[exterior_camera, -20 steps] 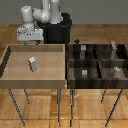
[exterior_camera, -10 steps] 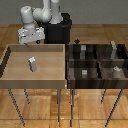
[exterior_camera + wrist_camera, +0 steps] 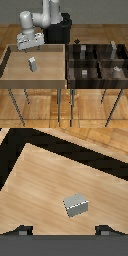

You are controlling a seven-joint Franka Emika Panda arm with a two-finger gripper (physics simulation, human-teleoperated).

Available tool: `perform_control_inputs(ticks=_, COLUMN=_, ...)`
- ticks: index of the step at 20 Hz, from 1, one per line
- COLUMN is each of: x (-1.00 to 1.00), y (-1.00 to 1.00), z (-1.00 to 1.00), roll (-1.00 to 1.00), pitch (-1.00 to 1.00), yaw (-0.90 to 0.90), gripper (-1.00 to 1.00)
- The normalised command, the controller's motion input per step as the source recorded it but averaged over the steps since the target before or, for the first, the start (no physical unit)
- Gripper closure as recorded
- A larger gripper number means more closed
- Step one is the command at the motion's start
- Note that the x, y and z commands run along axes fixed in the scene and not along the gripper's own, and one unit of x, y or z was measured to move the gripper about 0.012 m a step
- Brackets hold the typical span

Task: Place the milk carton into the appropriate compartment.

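— Why is the milk carton (image 3: 32, 63) alone in the tan tray (image 3: 10, 75)?

— It stands upright mid-tray, waiting for pickup. The gripper (image 3: 29, 48) hangs above the tray's far edge, fingers spread, holding nothing.

— And its destination?

— I'd judge the compartment (image 3: 84, 76) on the dark bin's (image 3: 95, 84) near edge, beside the tray, marked by a small grey block (image 3: 84, 73).

— Anything unclear?

— The wrist view cuts the fingertips off, and the bin's other contents are blurry.

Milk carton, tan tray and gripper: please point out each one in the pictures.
Milk carton (image 3: 32, 63), exterior view, on its front face.
Tan tray (image 3: 15, 79), exterior view, on its bare wooden floor near the front.
Gripper (image 3: 29, 48), exterior view, midway between the fingertips, above the tray's back part.
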Motion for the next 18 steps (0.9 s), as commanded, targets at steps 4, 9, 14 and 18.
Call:
perform_control_inputs(ticks=4, x=0.25, y=-0.05, z=0.00, roll=0.00, pitch=0.00, yaw=0.00, gripper=-1.00)
perform_control_inputs(ticks=9, x=0.00, y=0.00, z=-0.20, roll=0.00, pitch=0.00, yaw=0.00, gripper=-1.00)
perform_control_inputs(ticks=14, x=0.00, y=0.00, z=-0.80, roll=0.00, pitch=0.00, yaw=0.00, gripper=-1.00)
perform_control_inputs(ticks=18, x=0.00, y=0.00, z=-1.00, roll=0.00, pitch=0.00, yaw=0.00, gripper=1.00)
